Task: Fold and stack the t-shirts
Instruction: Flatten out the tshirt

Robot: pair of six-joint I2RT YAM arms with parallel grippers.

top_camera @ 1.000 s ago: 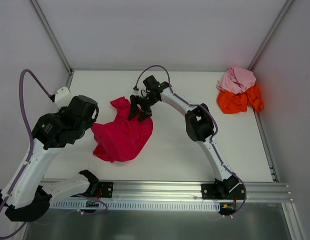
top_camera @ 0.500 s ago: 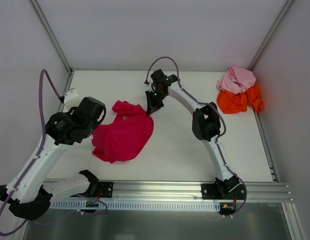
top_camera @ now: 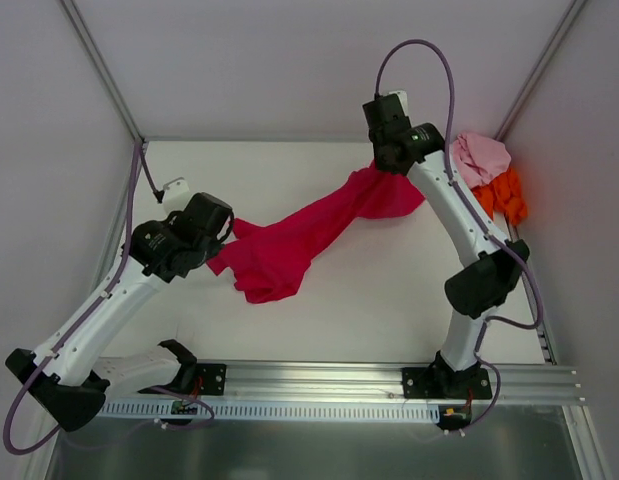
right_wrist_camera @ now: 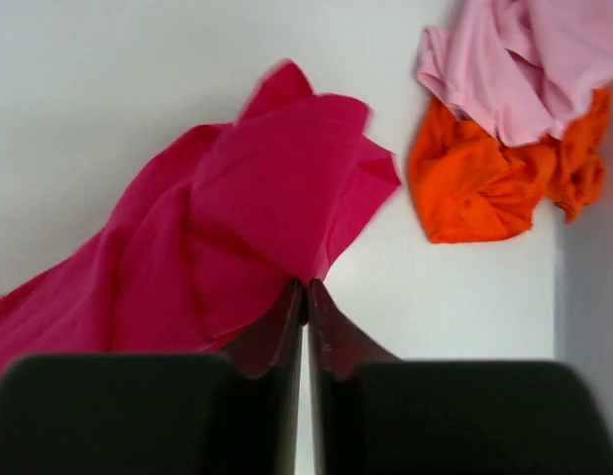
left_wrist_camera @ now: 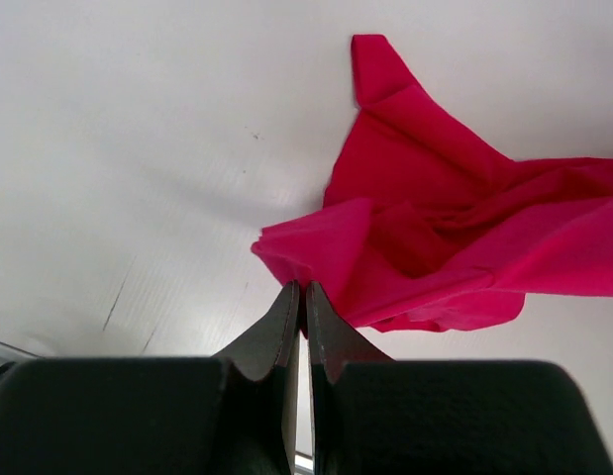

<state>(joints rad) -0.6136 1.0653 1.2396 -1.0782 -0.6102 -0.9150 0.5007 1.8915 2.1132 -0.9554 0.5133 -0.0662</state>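
Crimson-magenta t-shirt (top_camera: 289, 250): is held stretched from centre left to upper right of the top view, pinched at either end by the left gripper (left_wrist_camera: 298, 292) and right gripper (right_wrist_camera: 304, 292), while the pale pink t-shirt (top_camera: 474, 158) is heaped on the orange t-shirt (top_camera: 504, 195) at far upper right.
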